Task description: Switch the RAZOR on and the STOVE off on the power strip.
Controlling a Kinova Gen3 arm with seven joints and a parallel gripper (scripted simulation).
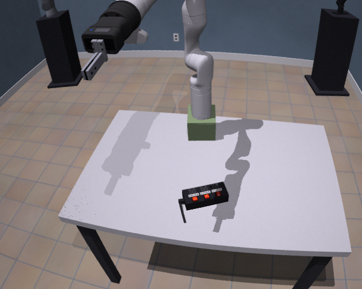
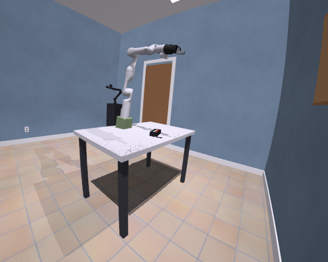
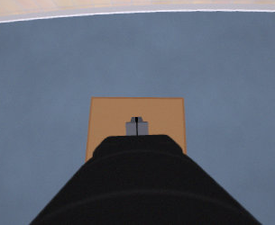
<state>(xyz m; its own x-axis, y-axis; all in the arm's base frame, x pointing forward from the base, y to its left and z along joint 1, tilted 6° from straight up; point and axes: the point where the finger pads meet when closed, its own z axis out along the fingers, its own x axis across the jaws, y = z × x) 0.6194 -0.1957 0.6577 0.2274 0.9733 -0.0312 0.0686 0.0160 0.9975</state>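
A black power strip (image 1: 204,194) (image 2: 155,132) lies flat on the white table (image 1: 277,179) (image 2: 129,145), near its front middle, with a short black cable stub at its left end. It has three labelled switches in a row; the left switch (image 1: 194,198) and the middle switch (image 1: 206,196) glow orange-red, and the right switch (image 1: 218,193) looks darker red. The labels are too small to read. My gripper (image 1: 89,73) (image 2: 183,52) (image 3: 136,123) is shut and empty. It hangs high in the air, far above the table, and points nearly level towards a wall.
The arm stands on a green block (image 1: 201,129) (image 2: 124,122) at the table's back edge. Two black pedestals (image 1: 59,48) (image 1: 334,50) stand on the floor behind the table. The wrist view shows a blue wall with a brown panel (image 3: 108,119).
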